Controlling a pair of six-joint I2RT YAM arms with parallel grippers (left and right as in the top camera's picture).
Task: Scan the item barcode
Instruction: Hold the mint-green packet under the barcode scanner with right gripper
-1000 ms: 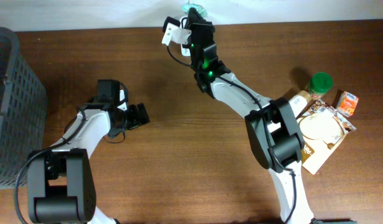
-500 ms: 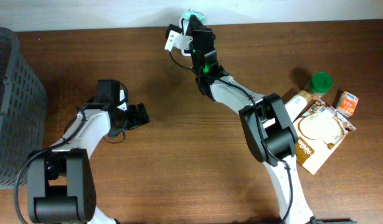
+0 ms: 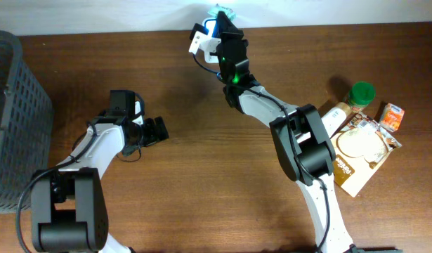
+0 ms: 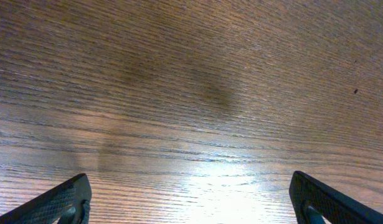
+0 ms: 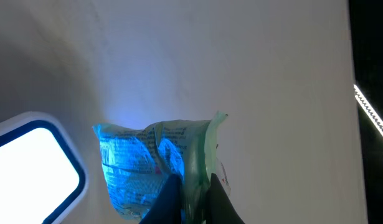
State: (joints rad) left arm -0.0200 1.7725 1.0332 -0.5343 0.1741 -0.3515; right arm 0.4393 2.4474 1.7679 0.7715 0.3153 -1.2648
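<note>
My right gripper (image 3: 220, 15) reaches past the table's far edge and is shut on a thin green plastic packet (image 3: 221, 10). In the right wrist view the dark fingertips (image 5: 171, 193) pinch the packet's (image 5: 147, 168) sealed edge, and its printed face glows blue. A white scanner with a bright window (image 5: 29, 165) sits just left of the packet, close to it. My left gripper (image 3: 156, 131) hovers open over bare wood at the left. In the left wrist view its two fingers (image 4: 66, 200) stand far apart with nothing between them.
A dark grey mesh basket (image 3: 12, 105) stands at the left edge. At the right lie a green-lidded bottle (image 3: 361, 92), a small orange carton (image 3: 392, 116) and a flat brown-and-white food package (image 3: 362, 151).
My right gripper has moved slightly right and further over the far edge with the packet. The left arm has not moved.
</note>
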